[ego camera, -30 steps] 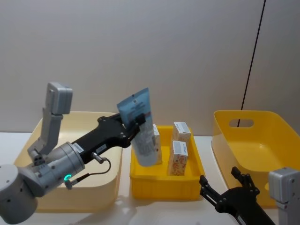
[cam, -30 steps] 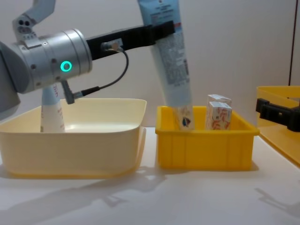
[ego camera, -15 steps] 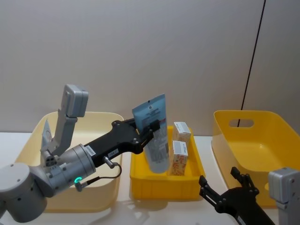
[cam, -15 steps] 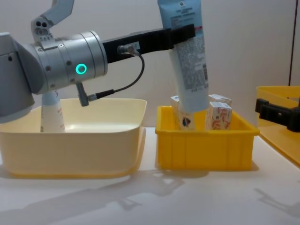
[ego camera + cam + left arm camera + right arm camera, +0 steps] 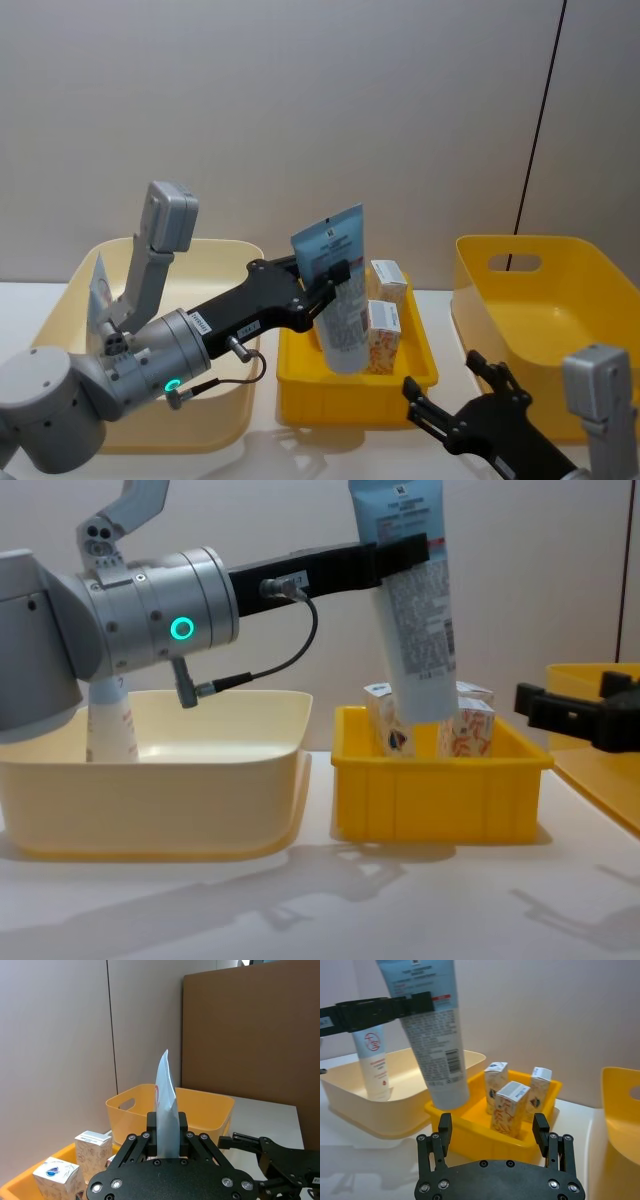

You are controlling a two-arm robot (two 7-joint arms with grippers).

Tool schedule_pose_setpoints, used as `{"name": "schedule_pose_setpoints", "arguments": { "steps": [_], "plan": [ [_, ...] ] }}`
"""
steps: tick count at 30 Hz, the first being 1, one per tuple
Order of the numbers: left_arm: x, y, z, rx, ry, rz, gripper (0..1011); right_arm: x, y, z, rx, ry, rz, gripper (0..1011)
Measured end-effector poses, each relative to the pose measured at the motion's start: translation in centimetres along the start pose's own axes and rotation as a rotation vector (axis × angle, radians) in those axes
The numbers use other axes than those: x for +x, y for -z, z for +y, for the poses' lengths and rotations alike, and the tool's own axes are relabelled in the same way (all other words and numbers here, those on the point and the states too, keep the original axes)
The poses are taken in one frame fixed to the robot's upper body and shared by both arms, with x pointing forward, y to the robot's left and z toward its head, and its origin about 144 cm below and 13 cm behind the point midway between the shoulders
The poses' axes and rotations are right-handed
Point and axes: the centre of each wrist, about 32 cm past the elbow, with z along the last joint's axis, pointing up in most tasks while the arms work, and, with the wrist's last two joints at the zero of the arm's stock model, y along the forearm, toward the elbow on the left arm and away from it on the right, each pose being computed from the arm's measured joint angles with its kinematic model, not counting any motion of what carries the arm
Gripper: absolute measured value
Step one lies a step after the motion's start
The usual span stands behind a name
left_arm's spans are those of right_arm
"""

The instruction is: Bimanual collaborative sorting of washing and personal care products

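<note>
Tube (image 5: 340,300) has drifted right, clamped in left gripper (image 5: 335,272) over the yellow tray (image 5: 350,400); right gripper (image 5: 492,1127) gapes empty; white surface (image 5: 300,900), grey wall (image 5: 300,100).

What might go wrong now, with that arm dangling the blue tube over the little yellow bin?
The left gripper pinches the tube in its upper part, so the lower end may swing or slip. That end hangs close beside the cartons in the small yellow bin and might topple them. The right gripper, open, is near the bin's front, so the arms might bump.
</note>
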Motion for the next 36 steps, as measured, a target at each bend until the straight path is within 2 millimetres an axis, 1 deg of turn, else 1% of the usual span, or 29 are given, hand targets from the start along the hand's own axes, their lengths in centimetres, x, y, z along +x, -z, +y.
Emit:
{"name": "schedule_pose_setpoints", "arguments": {
  "steps": [4, 6, 7, 12, 13, 15, 17, 18, 23, 36],
  "plan": [
    [0.0, 0.0, -0.1, 0.001, 0.003, 0.0, 217, 0.4, -0.3, 0.7, -0.004, -0.051, -0.008, 1001],
    [0.0, 0.0, -0.1, 0.001, 0.005, -0.001, 217, 0.7, -0.5, 1.3, -0.008, -0.086, -0.015, 1001],
    [0.0, 0.0, -0.1, 0.001, 0.005, -0.001, 217, 0.7, -0.5, 1.3, -0.008, -0.086, -0.015, 1001],
    [0.0, 0.0, -0.1, 0.001, 0.006, 0.0, 217, 0.9, -0.8, 2.7, -0.01, -0.118, -0.026, 1001],
    [-0.1, 0.0, -0.1, 0.002, 0.007, 0.0, 217, 0.8, -0.8, 3.2, -0.009, -0.123, -0.029, 1001],
    [-0.1, 0.0, -0.1, 0.002, 0.007, 0.0, 217, 0.8, -0.8, 3.5, -0.008, -0.125, -0.031, 1001],
    [-0.1, 0.0, -0.1, 0.002, 0.007, 0.0, 217, 0.7, -0.9, 4.4, -0.006, -0.13, -0.036, 1001],
    [-0.1, 0.0, -0.1, 0.002, 0.007, 0.0, 217, 0.7, -0.9, 4.4, -0.006, -0.13, -0.036, 1001],
    [-0.1, 0.0, -0.2, 0.002, 0.009, -0.001, 217, 0.5, -1.1, 5.9, 0.004, -0.139, -0.046, 1001],
    [-0.1, 0.0, -0.2, 0.003, 0.01, -0.001, 218, -0.3, -1.5, 8.3, 0.024, -0.188, -0.058, 1001]
  ]
}}
